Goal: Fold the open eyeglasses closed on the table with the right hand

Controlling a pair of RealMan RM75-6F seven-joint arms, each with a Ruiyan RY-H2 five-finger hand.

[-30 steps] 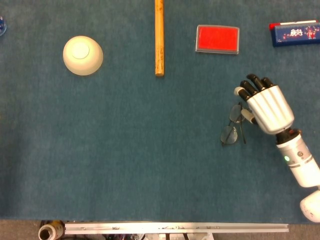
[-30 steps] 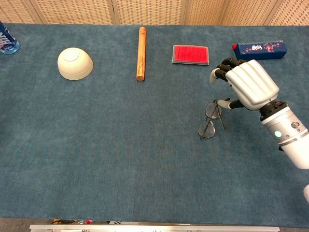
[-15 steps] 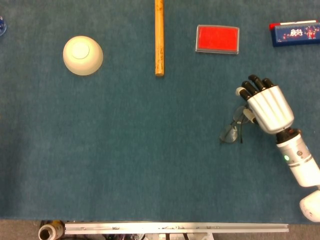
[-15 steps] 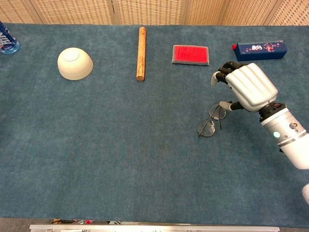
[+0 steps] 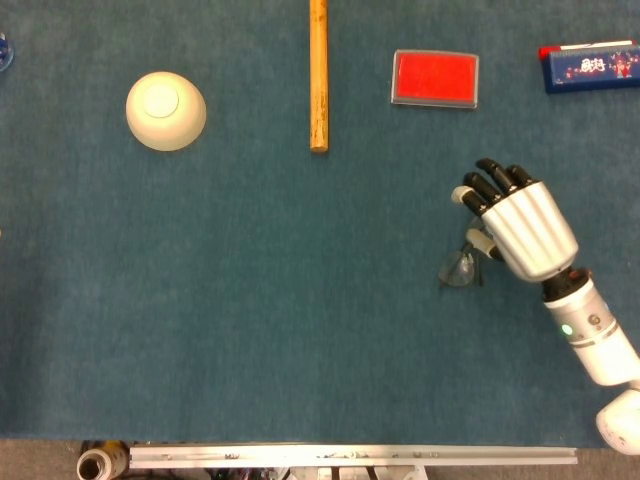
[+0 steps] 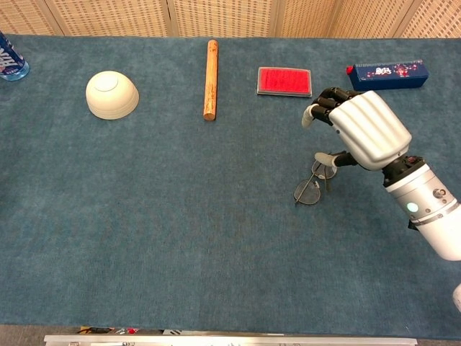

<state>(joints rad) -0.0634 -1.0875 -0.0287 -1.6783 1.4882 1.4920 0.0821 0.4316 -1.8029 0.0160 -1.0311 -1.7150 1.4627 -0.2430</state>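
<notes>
The thin wire eyeglasses (image 5: 459, 268) (image 6: 309, 189) lie on the blue cloth at the right. One lens shows clearly; the other end is tucked under my right hand (image 5: 522, 227) (image 6: 365, 128). That hand hovers just right of and over them, palm down, fingers bent forward. Its thumb (image 6: 328, 158) touches the upper end of the frame. The palm hides whether anything is pinched. My left hand shows in neither view.
A wooden rod (image 5: 318, 73) lies at the back centre, with a red flat case (image 5: 435, 78) to its right and a blue box (image 5: 590, 66) at the far right. An upturned cream bowl (image 5: 165, 110) sits at the back left. A bottle (image 6: 9, 58) is at the left edge.
My right hand has shifted left and slightly forward over the eyeglasses. The glasses now look narrower, with their far end drawn in under the thumb.
</notes>
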